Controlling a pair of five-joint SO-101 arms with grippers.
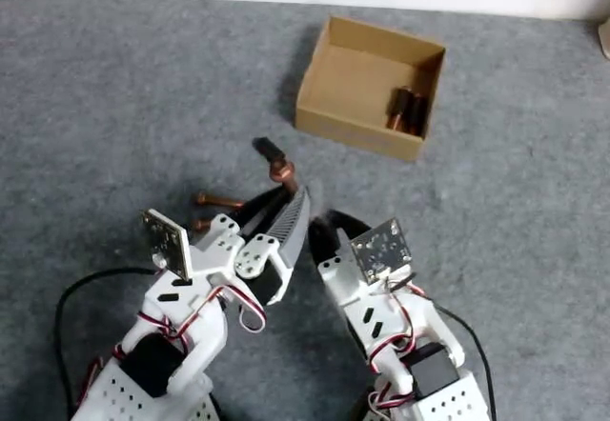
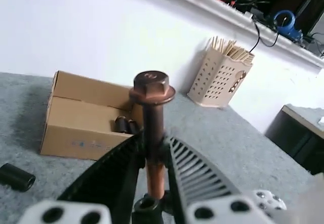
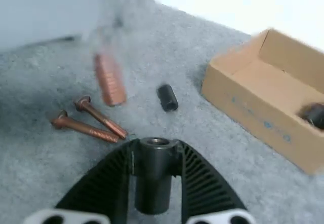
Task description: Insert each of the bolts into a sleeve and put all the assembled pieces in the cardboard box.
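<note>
My left gripper (image 2: 153, 145) is shut on a copper bolt (image 2: 152, 107), held shank-down with its hex head up; in the high view the left gripper (image 1: 286, 192) and the bolt (image 1: 280, 169) are at mid-table. My right gripper (image 3: 154, 150) is shut on a black sleeve (image 3: 153, 176) and sits just right of the left one (image 1: 326, 229). Two more bolts (image 3: 98, 116) (image 3: 81, 126) lie on the carpet beside them, also (image 1: 217, 199). A loose black sleeve (image 1: 268, 148) (image 3: 167, 97) lies near the cardboard box (image 1: 324, 121), which holds assembled pieces (image 1: 406, 110).
The grey carpet covers the whole table. A perforated beige holder full of sticks (image 2: 218, 79) stands by the white wall beyond the box. Open carpet lies left of the box and to the far right of the arms.
</note>
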